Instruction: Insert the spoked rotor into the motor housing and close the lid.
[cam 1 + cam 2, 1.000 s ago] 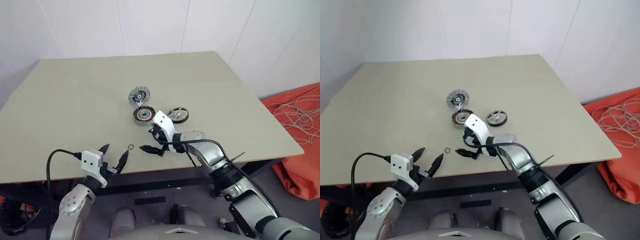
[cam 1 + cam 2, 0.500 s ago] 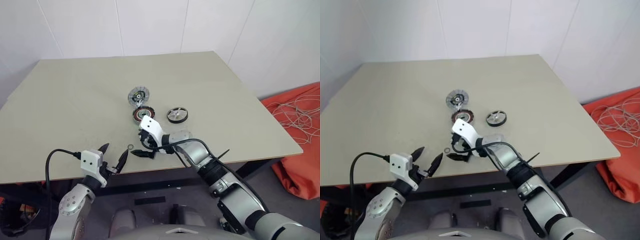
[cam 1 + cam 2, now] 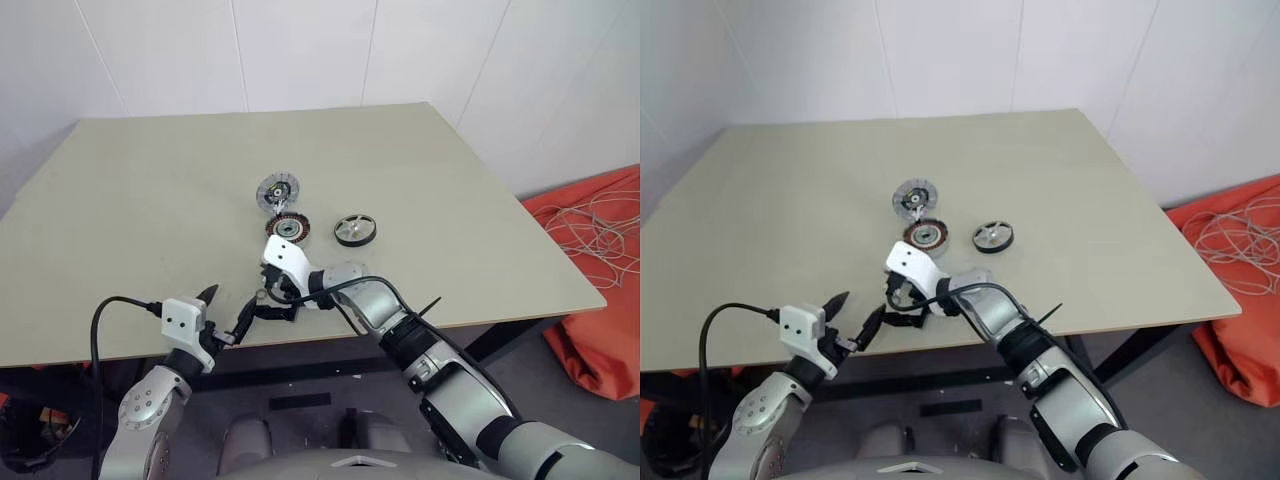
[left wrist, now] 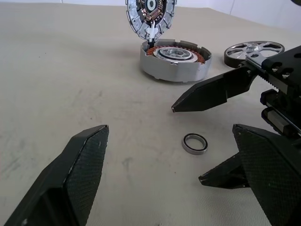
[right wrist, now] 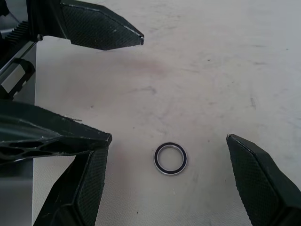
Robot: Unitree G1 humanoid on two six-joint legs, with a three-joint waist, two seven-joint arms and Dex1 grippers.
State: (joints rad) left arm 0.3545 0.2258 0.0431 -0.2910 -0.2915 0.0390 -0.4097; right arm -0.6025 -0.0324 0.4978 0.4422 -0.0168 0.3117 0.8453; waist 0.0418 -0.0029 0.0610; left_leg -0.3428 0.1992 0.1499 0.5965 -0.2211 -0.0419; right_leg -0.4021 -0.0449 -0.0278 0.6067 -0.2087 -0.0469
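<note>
My right end effector (image 5: 164, 181) is spread wide and empty, pointing mostly level, slanting down at the small loose metal ring (image 5: 170, 158) near the worktop's (image 3: 150, 190) front edge, ring sitting between its fingertips. My left end effector (image 3: 226, 315) is also wide open, empty, hovering level just off the front edge, tips close to the right one. Task parts all sit further back: motor housing (image 3: 287, 227) with copper windings showing, open top; lid (image 3: 278, 190) just behind it, standing tilted on edge and seemingly touching the housing rim in the left wrist view; spoked rotor (image 3: 355, 229) lying flat to the housing's right, apart from it. Rotor not yet in, lid not on. Step in hand looks like dealing with the ring, probably picking it up or clearing it. To do that well I'd lower straight down, keep the ring centred between the fingers, close slowly since a thin flat ring may skid or flip. Watch the left fingertips, they are near enough to collide. For the rotor after, grip by the rim and keep it level over the housing centre.
</note>
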